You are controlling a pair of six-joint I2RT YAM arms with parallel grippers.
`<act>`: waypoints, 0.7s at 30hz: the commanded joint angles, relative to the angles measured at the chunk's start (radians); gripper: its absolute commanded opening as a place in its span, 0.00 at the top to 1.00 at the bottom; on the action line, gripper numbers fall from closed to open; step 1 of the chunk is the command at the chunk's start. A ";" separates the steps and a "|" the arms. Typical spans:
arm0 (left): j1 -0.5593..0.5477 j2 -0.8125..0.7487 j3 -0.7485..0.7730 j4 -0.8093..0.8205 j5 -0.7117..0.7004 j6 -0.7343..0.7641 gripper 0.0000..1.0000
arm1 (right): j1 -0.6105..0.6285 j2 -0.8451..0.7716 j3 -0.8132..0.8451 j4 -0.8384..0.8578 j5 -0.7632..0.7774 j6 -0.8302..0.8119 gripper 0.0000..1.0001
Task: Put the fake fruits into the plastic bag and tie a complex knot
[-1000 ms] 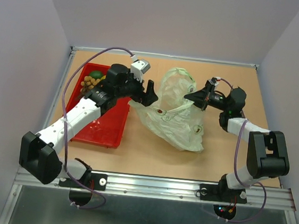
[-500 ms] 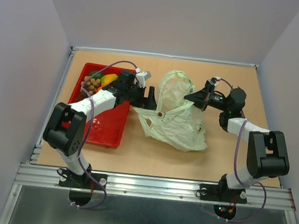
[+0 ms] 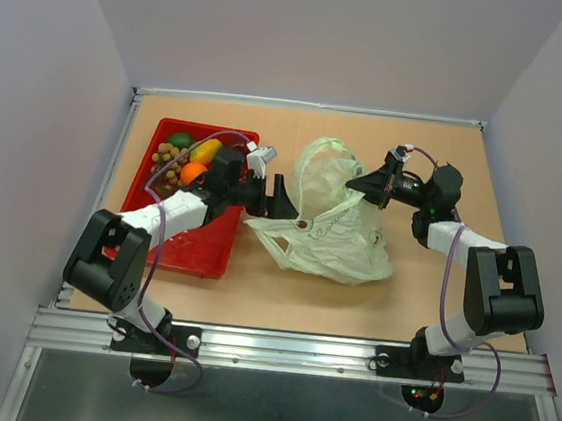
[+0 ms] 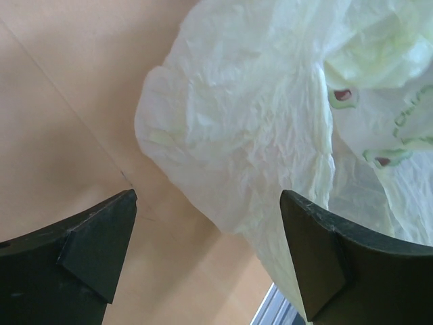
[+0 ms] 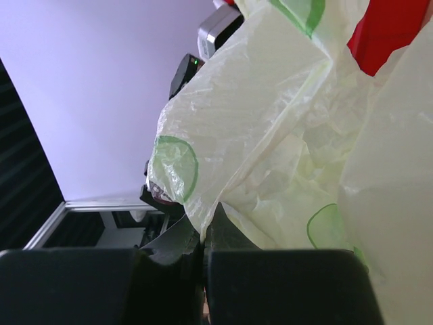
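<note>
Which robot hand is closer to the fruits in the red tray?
Left. The left gripper is open beside the tray, by the fruits. The right gripper pinches the bag, on its far side.

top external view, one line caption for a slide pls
With fruits in the red tray, right gripper pinches the plastic bag, open left gripper at its edge.

Tan tabletop (image 3: 281, 301): matt board, wood-like. On it, thin pale-green plastic bag (image 3: 323, 237): translucent, crinkled all over, faint sheen. Red rectangular tray (image 3: 207, 248) by the left edge: smooth moulded plastic, slightly glossy. Silver rail (image 3: 297, 348) along the near edge: brushed metal.
</note>
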 commanded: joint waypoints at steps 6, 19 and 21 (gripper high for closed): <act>-0.004 -0.207 -0.118 0.125 0.034 -0.080 0.01 | 0.007 -0.013 0.007 0.055 -0.017 -0.016 1.00; -0.034 -0.028 -0.029 0.025 -0.124 -0.070 0.14 | 0.006 -0.008 0.019 0.055 -0.025 -0.012 0.99; -0.034 -0.007 0.007 0.030 -0.087 -0.065 0.45 | 0.007 -0.007 0.021 0.055 -0.036 -0.016 0.99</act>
